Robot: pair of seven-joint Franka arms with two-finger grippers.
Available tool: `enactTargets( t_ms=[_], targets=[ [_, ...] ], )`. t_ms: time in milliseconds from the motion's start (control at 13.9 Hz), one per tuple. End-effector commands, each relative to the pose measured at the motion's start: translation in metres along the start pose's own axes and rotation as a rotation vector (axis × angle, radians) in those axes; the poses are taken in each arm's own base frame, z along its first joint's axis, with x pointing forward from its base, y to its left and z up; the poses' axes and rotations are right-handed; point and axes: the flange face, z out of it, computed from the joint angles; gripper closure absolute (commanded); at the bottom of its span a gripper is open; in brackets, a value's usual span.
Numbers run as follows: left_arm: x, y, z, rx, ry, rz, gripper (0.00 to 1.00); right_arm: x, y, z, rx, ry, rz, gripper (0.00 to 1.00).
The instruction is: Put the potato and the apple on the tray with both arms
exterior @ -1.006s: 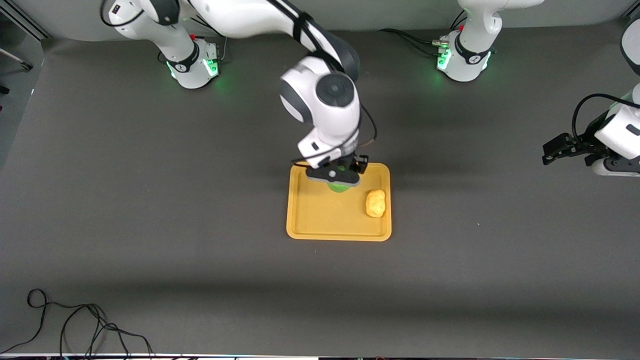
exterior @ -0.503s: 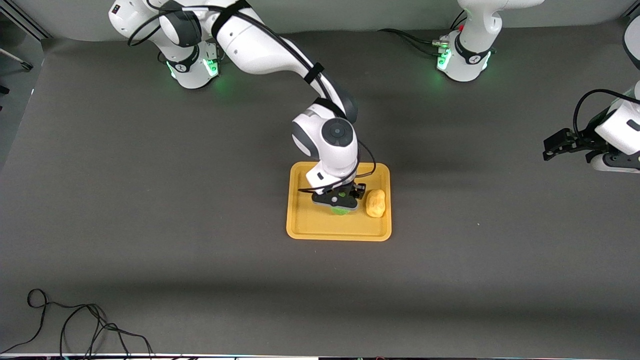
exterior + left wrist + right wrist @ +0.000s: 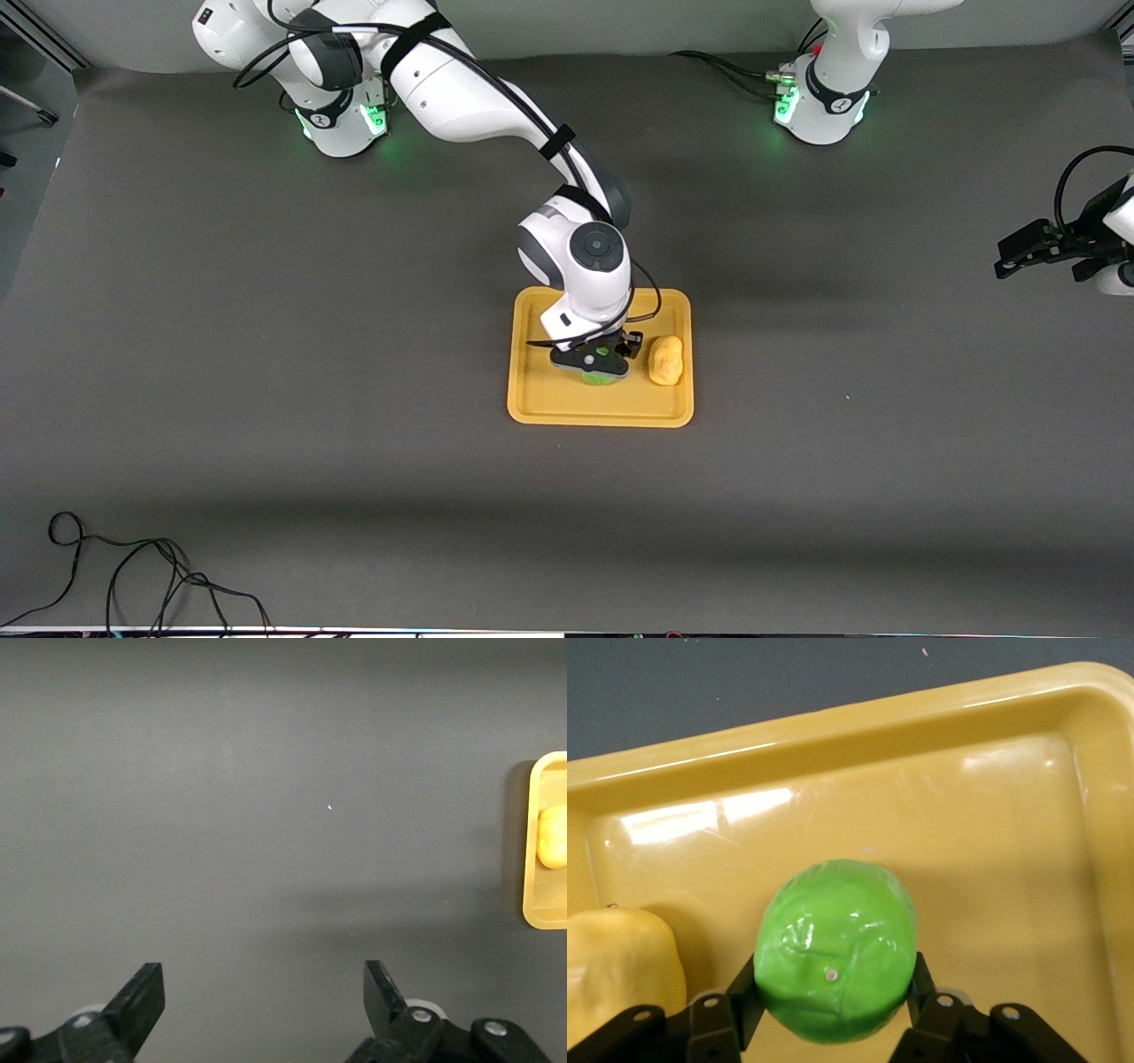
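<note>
Here the right gripper is low over the yellow-orange tray, its fingers clamped on the green apple. From the front camera the gripper body covers most of the fruit, so only a green sliver shows at its lower edge. The right wrist view fills that in: the apple sits squeezed between the two black fingers, over the tray's floor; whether it touches the floor cannot be told. That view also shows the potato just beside the apple. In the front view the pale potato lies on the tray, toward the left arm's end of it.

The left arm waits well apart from the tray, its gripper up over bare table at its own end. Its wrist view shows the fingers spread wide with nothing between them, and the tray's edge with the potato at the frame's border.
</note>
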Motion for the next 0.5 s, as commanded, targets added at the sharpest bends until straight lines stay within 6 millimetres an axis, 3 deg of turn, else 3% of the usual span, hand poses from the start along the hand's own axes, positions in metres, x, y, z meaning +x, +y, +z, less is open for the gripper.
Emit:
enactTargets(
  t_ms=[0, 72, 216, 359, 431],
  targets=[
    [-0.003, 0.003, -0.007, -0.009, 0.001, 0.019, 0.00, 0.003, 0.001, 0.002, 0.007, 0.005, 0.016, 0.34],
    [-0.004, 0.004, -0.005, -0.011, -0.007, 0.019, 0.00, 0.005, 0.002, 0.001, 0.010, 0.003, 0.027, 0.00],
    [-0.001, 0.004, 0.001, -0.010, -0.008, 0.020, 0.00, 0.005, -0.001, -0.014, 0.021, -0.001, 0.027, 0.00],
    [0.005, 0.004, 0.005, -0.007, 0.008, 0.021, 0.00, 0.010, 0.000, -0.066, 0.005, -0.032, 0.034, 0.00],
    [0.010, 0.003, 0.011, -0.006, 0.010, 0.021, 0.00, 0.012, 0.000, -0.104, 0.020, -0.034, 0.035, 0.00]
  ],
)
